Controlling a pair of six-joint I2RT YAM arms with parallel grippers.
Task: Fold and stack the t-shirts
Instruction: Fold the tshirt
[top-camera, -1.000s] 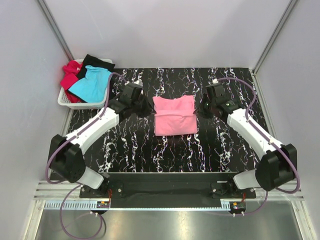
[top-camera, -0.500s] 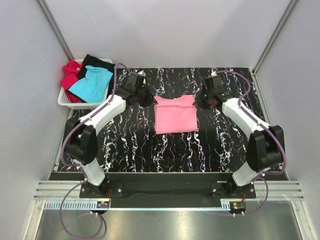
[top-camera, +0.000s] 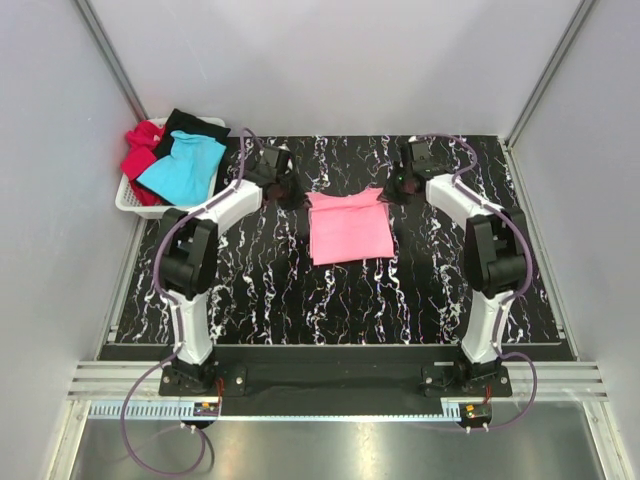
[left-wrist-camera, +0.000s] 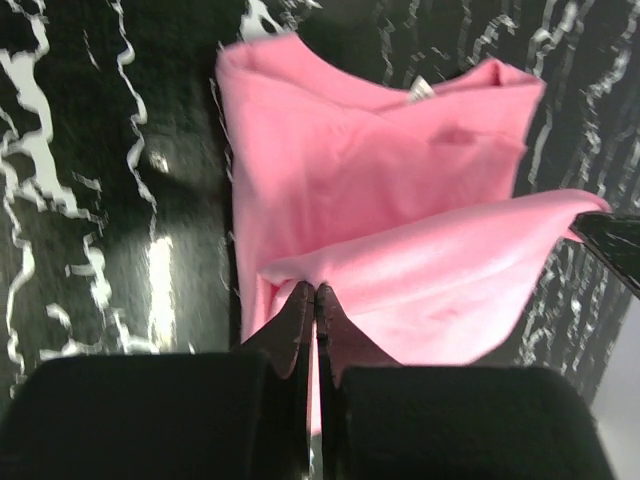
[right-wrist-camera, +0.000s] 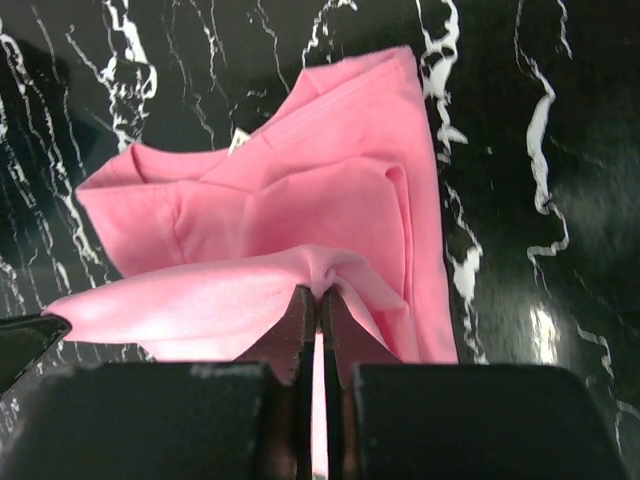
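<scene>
The pink t-shirt (top-camera: 347, 228) lies partly folded mid-table, its near edge lifted. My left gripper (top-camera: 291, 193) is shut on the left end of the lifted edge; in the left wrist view the gripper (left-wrist-camera: 315, 290) pinches a raised pink fold (left-wrist-camera: 440, 270). My right gripper (top-camera: 392, 190) is shut on the right end of the lifted edge; in the right wrist view the gripper (right-wrist-camera: 320, 292) pinches the pink shirt (right-wrist-camera: 300, 210). A small white label (left-wrist-camera: 421, 91) shows at the collar. The turquoise (top-camera: 182, 165), red (top-camera: 140, 152) and black (top-camera: 195, 124) t-shirts lie piled at the far left.
A white plastic basket (top-camera: 133, 203) at the far left corner holds the three other shirts. The black marbled table (top-camera: 330, 300) is bounded by grey walls left and right. Both arms stretch far over the table toward its back.
Both grippers have moved toward the back of the table, carrying the pink shirt's near edge with them. The arms have straightened out.
</scene>
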